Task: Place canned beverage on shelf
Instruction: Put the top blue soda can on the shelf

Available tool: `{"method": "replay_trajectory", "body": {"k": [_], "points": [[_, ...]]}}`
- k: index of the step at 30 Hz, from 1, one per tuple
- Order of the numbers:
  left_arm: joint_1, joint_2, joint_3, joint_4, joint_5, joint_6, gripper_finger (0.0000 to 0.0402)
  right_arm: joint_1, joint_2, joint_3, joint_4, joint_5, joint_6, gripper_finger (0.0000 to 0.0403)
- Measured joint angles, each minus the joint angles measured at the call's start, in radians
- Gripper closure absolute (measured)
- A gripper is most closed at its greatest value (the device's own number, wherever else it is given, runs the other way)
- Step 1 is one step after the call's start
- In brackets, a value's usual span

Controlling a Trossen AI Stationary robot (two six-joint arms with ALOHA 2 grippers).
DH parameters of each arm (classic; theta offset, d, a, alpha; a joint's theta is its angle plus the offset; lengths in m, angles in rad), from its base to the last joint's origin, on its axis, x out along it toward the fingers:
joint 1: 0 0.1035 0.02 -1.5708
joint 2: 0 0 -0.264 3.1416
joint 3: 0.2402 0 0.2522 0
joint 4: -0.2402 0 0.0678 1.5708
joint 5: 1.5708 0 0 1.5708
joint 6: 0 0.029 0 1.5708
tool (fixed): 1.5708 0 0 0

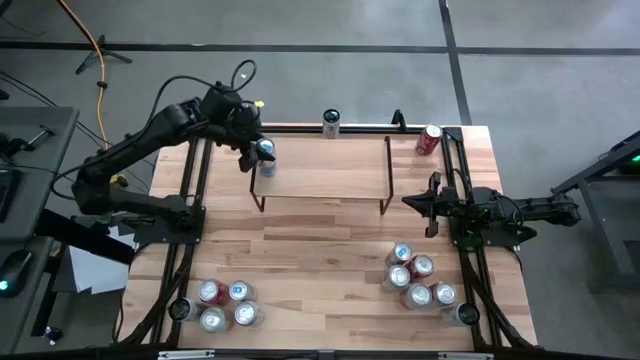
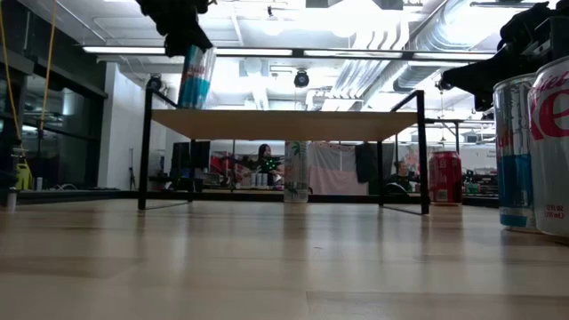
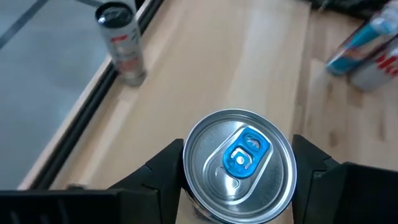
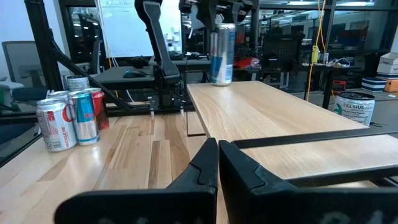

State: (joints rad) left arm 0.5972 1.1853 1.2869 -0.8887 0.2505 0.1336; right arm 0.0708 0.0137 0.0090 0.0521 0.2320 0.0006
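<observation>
light wood surface (image 1: 320,250) is seen carrying the shelf (image 1: 322,172) near its far edge, with can clusters (image 1: 225,305) nearer the front corners. left claw (image 1: 258,152) is clamped on a blue-and-silver can (image 1: 266,150), which is tilted with its base at the shelf's left end. right claw (image 1: 412,201) is clenched with nothing in it, hovering just beside the shelf's right end.

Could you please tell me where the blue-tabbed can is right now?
The blue-tabbed can sits at the shelf's left end in the high view, between the left gripper's fingers.
</observation>
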Motion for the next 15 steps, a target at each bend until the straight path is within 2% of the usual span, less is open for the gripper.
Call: {"method": "replay_trajectory", "body": {"k": [4, 9, 15], "points": [[-0.059, -0.008, 0.0, 0.025, -0.006, -0.067, 0.0246, 0.0, 0.0, 0.0, 0.0, 0.0, 0.0, 0.0402], [-0.131, -0.009, 0.0, 0.002, -0.085, -0.146, 0.0246, 0.0, 0.0, 0.0, 0.0, 0.0, 0.0, 0.0402], [-0.215, -0.051, 0.0, 0.009, -0.265, -0.208, 0.0246, 0.0, 0.0, 0.0, 0.0, 0.0, 0.0, 0.0402]]}}
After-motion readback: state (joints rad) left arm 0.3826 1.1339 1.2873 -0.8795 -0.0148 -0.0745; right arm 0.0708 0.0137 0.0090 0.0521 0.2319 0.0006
